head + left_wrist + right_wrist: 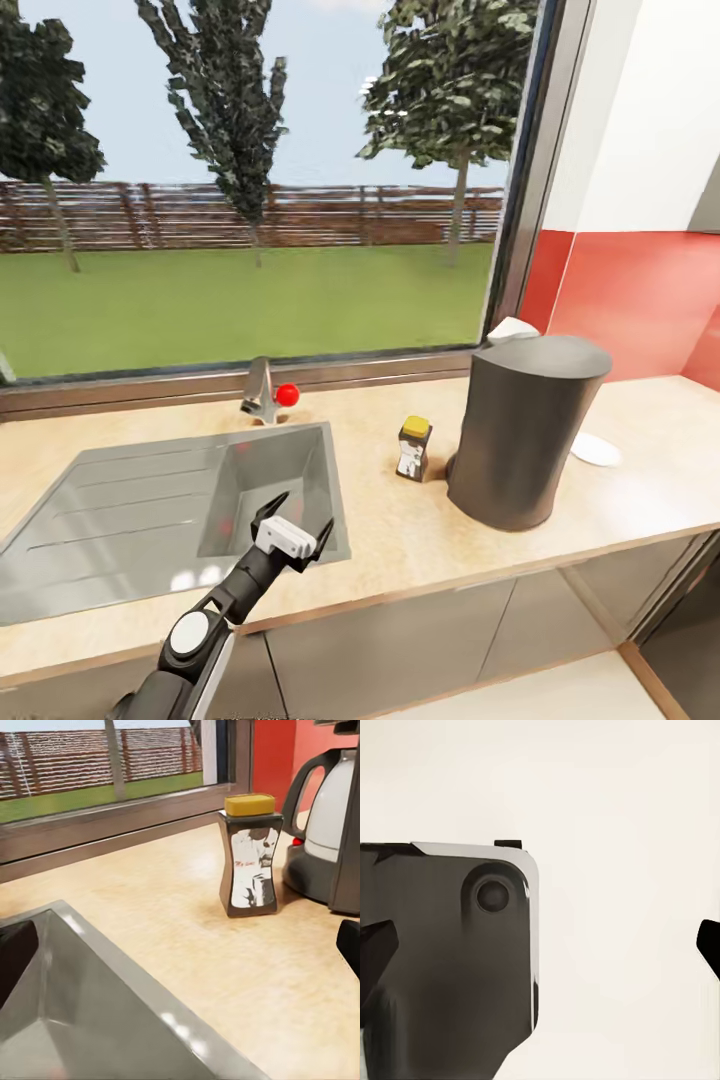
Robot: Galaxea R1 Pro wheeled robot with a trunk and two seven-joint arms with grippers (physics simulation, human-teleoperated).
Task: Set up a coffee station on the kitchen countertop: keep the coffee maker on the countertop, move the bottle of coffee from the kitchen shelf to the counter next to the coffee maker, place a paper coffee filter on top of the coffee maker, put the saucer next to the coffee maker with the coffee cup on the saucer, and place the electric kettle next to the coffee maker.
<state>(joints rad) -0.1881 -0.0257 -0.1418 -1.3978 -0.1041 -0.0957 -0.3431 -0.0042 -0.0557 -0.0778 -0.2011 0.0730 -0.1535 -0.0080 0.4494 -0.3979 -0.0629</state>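
- Bench is running long and light under a big window, with grey cupboard doors below its front edge.
- The steel sink is sitting in the left part of the bench, and a tap with a red knob is standing at its back edge.
- The left hand is hanging over the sink's front right corner. Its two dark fingers are spread apart and are holding nothing.
- The coffee maker is standing tall and grey on the right part of the bench.
- The bottle of coffee is standing upright on the bench just left of the coffee maker, not touching it.
- The paper coffee filter is peeking out white at the far side of the coffee maker's top.
- The saucer is lying flat on the bench, partly hidden behind the coffee maker's right side.
- In the left wrist view, the coffee maker is standing just to the right of the bottle.
- In the right wrist view, the right hand is showing dark tips far apart, empty, in front of a dark shiny panel.
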